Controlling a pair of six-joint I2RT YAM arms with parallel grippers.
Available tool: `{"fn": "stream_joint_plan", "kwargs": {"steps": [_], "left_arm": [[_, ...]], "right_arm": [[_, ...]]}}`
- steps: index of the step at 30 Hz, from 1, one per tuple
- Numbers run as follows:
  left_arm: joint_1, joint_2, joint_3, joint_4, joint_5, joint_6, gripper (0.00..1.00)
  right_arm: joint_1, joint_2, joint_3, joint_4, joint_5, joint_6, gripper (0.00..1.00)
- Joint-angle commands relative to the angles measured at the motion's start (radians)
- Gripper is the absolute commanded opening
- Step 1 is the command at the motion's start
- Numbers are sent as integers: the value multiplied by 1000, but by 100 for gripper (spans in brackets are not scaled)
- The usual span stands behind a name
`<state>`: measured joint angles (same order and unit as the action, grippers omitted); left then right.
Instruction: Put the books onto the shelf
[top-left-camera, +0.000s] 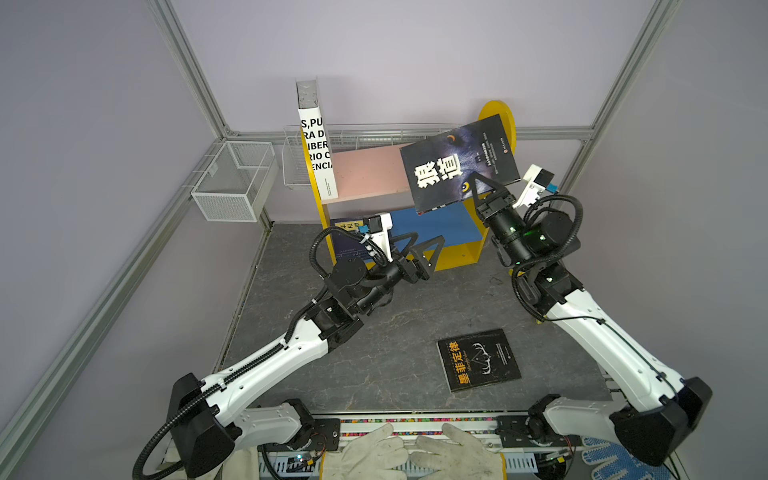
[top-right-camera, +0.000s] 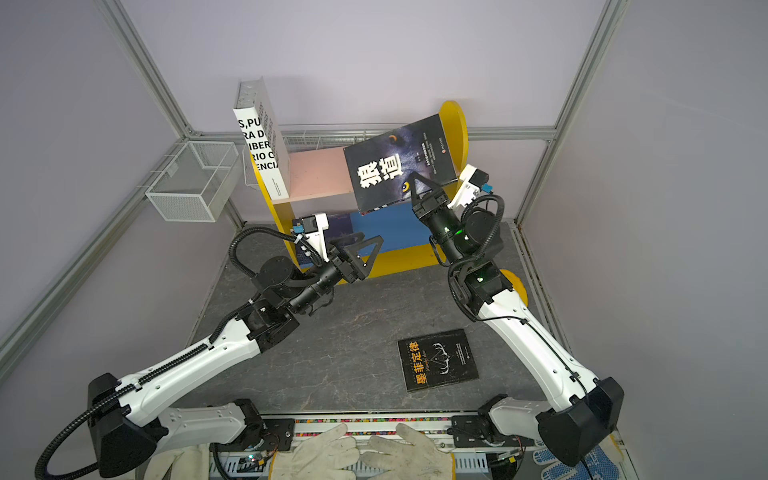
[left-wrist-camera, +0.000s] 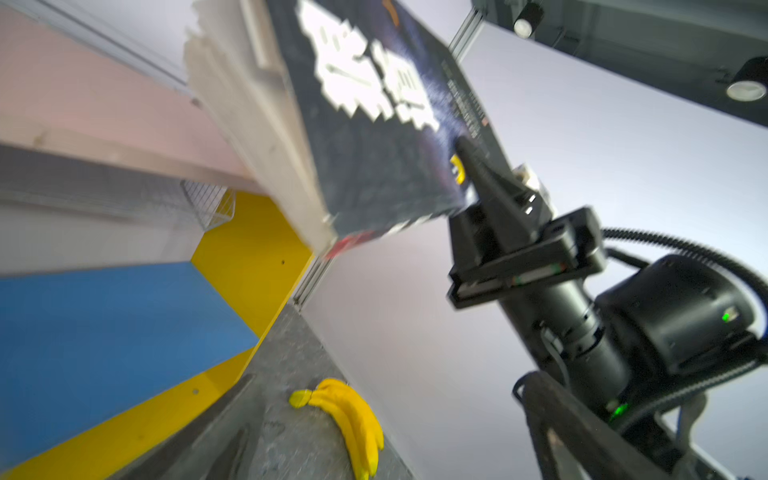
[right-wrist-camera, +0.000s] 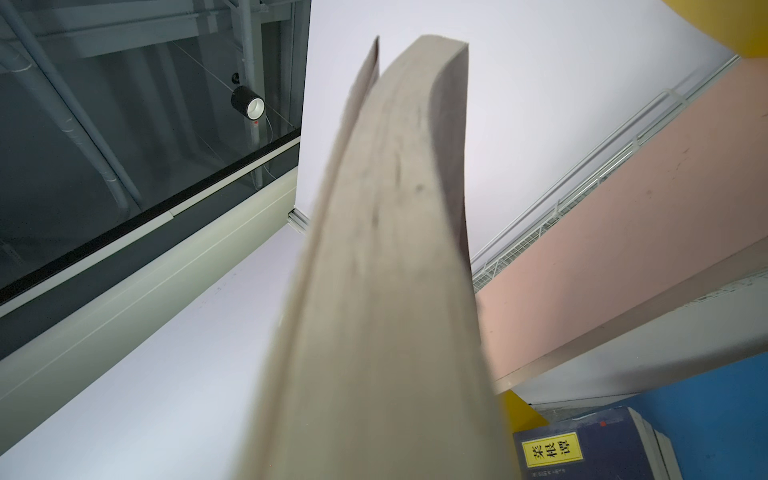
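The shelf (top-left-camera: 365, 174) has smooth, matt painted boards, the pink one with a pale bare-wood edge. Before its upper board, the wolf-eyed black book (top-left-camera: 457, 162) shows a glossy cover and a rough, greyish paper page block. The tabletop (top-left-camera: 395, 316) under the shelf looks like matt veined stone; the basket (top-left-camera: 226, 203) left of it is white-coated wire mesh.

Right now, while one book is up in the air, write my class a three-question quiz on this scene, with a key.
1. True or false: the left gripper holds a book.
2. The right gripper holds the raised book; its cover is mostly: A) white B) black C) yellow.
3. Where does the book with the orange title lie?
Key: 1 false, it is open and empty. 2 B. 3 Flat on the table, not on the shelf.
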<state>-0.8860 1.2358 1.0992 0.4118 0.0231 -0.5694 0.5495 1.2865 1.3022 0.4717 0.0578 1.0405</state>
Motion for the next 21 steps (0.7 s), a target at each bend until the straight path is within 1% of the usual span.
{"fn": "stream_joint_plan", "kwargs": {"steps": [1,3,5,8,13,17,21], "left_arm": [[-2,34,66,104,-36,37,95],[-1,51,73,150,-72,16,94],[-1,66,96,136,-116,0,92],[2,87,112,173,-136,-18,91],[14,118,149,237,-150,-36,85],[41,144,179,294,-120,-82,76],[48,163,203,345,-121,-99,66]], "right_arm": [[24,1,-2,223,53,56,16],[37,9,-5,245,59,62,16],[49,15,-13,274,64,75,16],[62,27,-15,304,56,97,16],[83,56,-22,355,40,149,16],[95,84,-26,407,20,192,16],[112,105,-24,431,14,207,16]]}}
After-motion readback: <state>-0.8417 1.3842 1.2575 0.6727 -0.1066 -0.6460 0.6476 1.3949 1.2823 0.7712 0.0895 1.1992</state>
